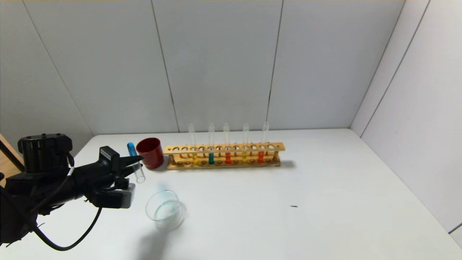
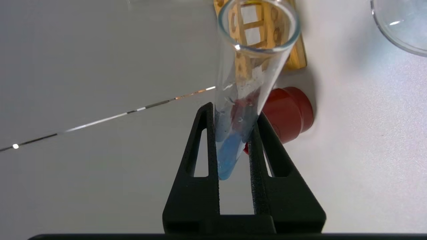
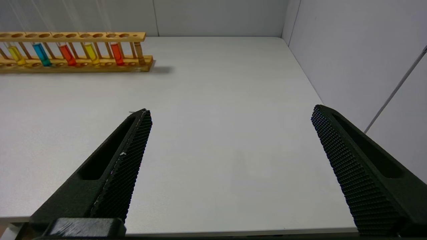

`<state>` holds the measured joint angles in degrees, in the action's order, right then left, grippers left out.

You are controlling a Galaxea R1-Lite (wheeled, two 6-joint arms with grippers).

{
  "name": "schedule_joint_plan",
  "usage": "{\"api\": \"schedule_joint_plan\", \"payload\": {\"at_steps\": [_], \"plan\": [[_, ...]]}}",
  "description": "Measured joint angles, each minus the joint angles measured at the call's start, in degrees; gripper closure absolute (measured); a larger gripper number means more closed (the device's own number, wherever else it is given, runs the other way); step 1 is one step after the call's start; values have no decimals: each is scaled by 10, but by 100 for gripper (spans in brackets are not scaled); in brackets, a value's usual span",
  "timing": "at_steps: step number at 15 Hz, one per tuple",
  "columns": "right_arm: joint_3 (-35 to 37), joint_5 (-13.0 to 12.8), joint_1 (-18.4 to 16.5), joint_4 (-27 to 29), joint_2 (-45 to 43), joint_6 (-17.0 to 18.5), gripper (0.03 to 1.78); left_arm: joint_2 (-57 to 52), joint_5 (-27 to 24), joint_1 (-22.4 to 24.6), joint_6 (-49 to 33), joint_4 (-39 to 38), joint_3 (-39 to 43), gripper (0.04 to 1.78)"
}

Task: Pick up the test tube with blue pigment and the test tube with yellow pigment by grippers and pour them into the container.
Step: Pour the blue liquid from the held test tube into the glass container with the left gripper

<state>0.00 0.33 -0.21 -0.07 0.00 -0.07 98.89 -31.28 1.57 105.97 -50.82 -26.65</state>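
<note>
My left gripper (image 1: 138, 161) is shut on the test tube with blue pigment (image 1: 131, 147), held tilted in the air at the table's left. The blue liquid sits at the raised closed end and the open mouth points down towards the container (image 1: 164, 209). The left wrist view shows the tube (image 2: 230, 150) between the fingers of the left gripper (image 2: 233, 111). The container, a clear glass dish, holds a pale bluish film; its rim shows in the left wrist view (image 2: 400, 40). Two tubes with yellow pigment (image 1: 244, 156) (image 1: 195, 159) stand in the rack. My right gripper (image 3: 232, 111) is open and empty over the table's right front.
A wooden rack (image 1: 223, 148) at the back holds several tubes, also teal and orange-red ones; it also shows in the right wrist view (image 3: 76, 68). A dark red cup (image 1: 149, 152) stands at its left end, just behind the held tube. Grey walls close the back and right.
</note>
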Motion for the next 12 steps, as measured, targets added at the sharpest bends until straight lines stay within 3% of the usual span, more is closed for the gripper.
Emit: {"api": "schedule_joint_plan", "payload": {"at_steps": [12], "plan": [[0, 0, 0, 0, 0, 0, 6, 15, -1, -3, 69, -3, -8, 151]]}}
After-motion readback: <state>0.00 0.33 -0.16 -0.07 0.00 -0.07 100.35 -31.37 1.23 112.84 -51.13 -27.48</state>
